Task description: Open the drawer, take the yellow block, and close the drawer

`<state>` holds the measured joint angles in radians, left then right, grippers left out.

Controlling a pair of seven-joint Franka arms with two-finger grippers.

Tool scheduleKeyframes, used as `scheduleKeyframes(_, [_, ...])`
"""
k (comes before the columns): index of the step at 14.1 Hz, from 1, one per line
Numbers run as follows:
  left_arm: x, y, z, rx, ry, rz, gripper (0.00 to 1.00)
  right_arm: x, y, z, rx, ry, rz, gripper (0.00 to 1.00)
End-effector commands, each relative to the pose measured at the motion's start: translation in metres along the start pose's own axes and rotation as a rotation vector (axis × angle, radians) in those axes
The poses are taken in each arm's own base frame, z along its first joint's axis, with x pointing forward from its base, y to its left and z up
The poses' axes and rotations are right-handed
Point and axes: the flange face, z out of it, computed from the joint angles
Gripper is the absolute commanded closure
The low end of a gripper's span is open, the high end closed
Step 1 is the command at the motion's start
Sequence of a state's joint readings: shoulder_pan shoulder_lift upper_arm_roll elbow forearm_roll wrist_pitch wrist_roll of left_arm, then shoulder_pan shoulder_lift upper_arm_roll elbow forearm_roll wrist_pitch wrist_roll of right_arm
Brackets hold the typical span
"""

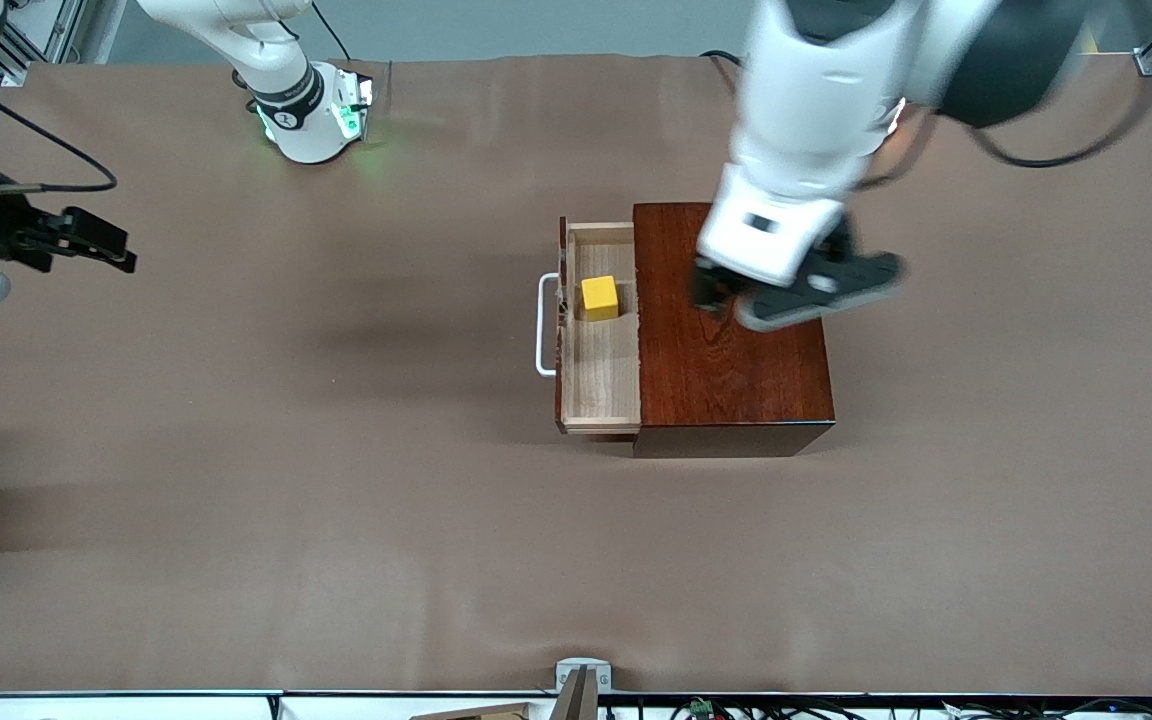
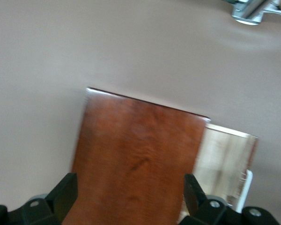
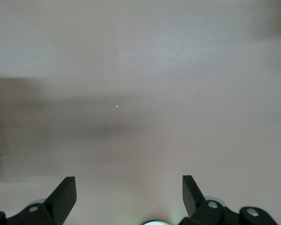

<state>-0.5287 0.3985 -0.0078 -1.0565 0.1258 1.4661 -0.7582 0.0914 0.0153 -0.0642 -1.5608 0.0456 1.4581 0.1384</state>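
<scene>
Left claw (image 1: 726, 300), fingers apart, empty over wooden box (image 1: 731, 340); drawer (image 1: 601, 380) pulled out, handle (image 1: 544, 325) toward right arm's end, yellow block (image 1: 599, 297) inside; right claw (image 3: 129, 197) spread, waiting over counter (image 1: 236, 450).

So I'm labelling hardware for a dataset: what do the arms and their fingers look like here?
Both arms have glossy white shells with black joint sections and black cables. The left gripper has a white body and black fingers. The right gripper is black, and its fingers are too. A green light glows at the right arm's base.
</scene>
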Motion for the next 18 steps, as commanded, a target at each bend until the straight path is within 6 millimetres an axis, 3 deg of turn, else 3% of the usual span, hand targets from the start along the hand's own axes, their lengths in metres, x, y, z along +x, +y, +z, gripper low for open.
scheduleKeyframes(1, [0.031, -0.069, -0.008, -0.001, -0.031, 0.050, 0.00, -0.007, -0.039, 0.011, -0.007, -0.054, 0.113, 0.00])
scheduleKeyframes(4, [0.071, -0.155, -0.011, 0.001, -0.044, 0.114, 0.00, -0.015, -0.089, 0.019, -0.027, -0.056, 0.183, 0.00])
scheduleKeyframes(6, [0.083, -0.198, -0.007, -0.001, -0.062, 0.146, 0.00, -0.009, -0.102, 0.027, -0.006, -0.055, 0.173, 0.00])
scheduleKeyframes(10, [0.083, -0.244, -0.006, -0.040, -0.093, 0.159, 0.00, -0.015, -0.167, 0.033, 0.052, -0.038, 0.238, 0.00])
scheduleKeyframes(12, [0.080, -0.263, -0.005, -0.051, -0.104, 0.152, 0.00, -0.014, -0.182, 0.041, 0.065, -0.042, 0.374, 0.00])
scheduleKeyframes(14, [0.070, -0.270, 0.002, -0.054, -0.100, 0.148, 0.00, -0.015, -0.205, 0.049, 0.095, -0.053, 0.427, 0.00])
scheduleKeyframes(16, [0.060, -0.272, -0.006, -0.100, -0.075, 0.175, 0.00, -0.018, -0.232, 0.052, 0.130, -0.040, 0.526, 0.00])
scheduleKeyframes(18, [0.063, -0.283, -0.008, -0.105, -0.071, 0.211, 0.00, -0.019, -0.250, 0.067, 0.154, -0.099, 0.611, 0.00])
